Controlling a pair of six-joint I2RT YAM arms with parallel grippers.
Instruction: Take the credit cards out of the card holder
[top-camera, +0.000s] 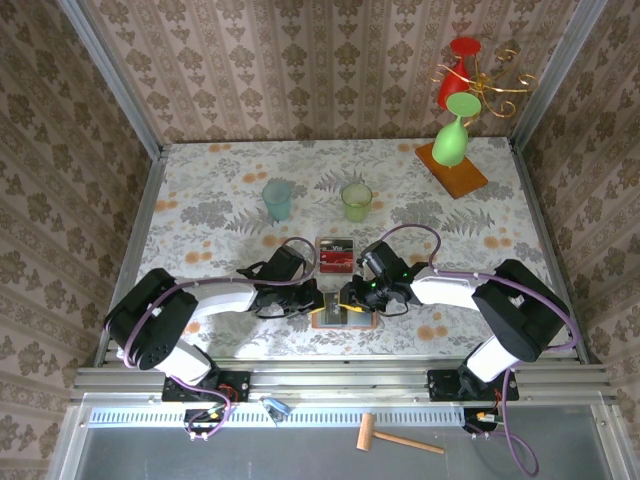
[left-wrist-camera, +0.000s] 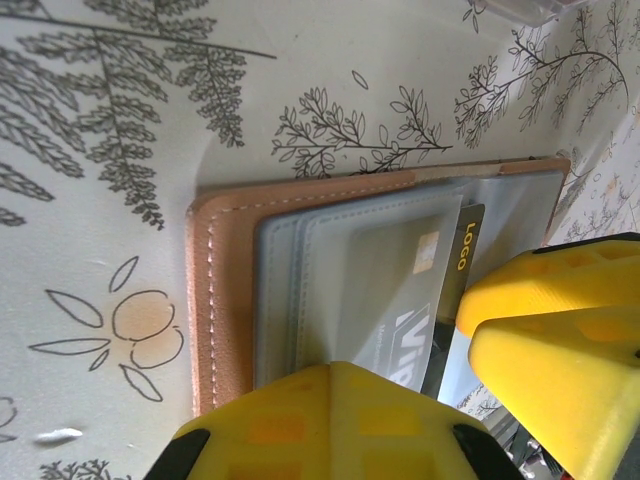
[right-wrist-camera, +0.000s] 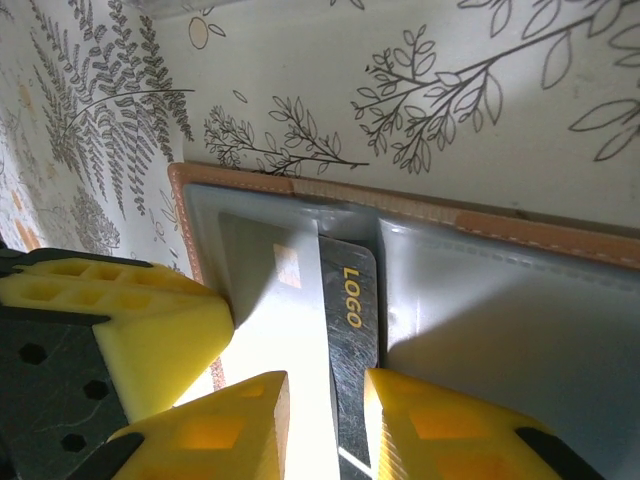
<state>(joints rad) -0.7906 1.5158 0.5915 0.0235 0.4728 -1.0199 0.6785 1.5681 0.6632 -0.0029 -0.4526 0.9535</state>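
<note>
The card holder (top-camera: 343, 319) lies open near the table's front edge, a tan wallet (left-wrist-camera: 225, 290) with grey-blue pockets (right-wrist-camera: 500, 320). A dark credit card marked LOGO (right-wrist-camera: 350, 310) sticks partway out of the left pocket (left-wrist-camera: 468, 255). A pale card marked VIP (left-wrist-camera: 400, 300) sits under the clear sleeve. My left gripper (left-wrist-camera: 335, 365) is shut, its tips pressing on the left pocket (top-camera: 322, 300). My right gripper (right-wrist-camera: 328, 385) stands narrowly open astride the dark card's free end (top-camera: 352, 298).
A clear tray (top-camera: 319, 254) holding red cards (top-camera: 338, 263) sits just behind the wallet. Farther back stand a teal cup (top-camera: 278, 198), a green cup (top-camera: 356, 201) and an orange board (top-camera: 458, 175) with a green and a red glass. A wooden mallet (top-camera: 400, 437) lies below the rail.
</note>
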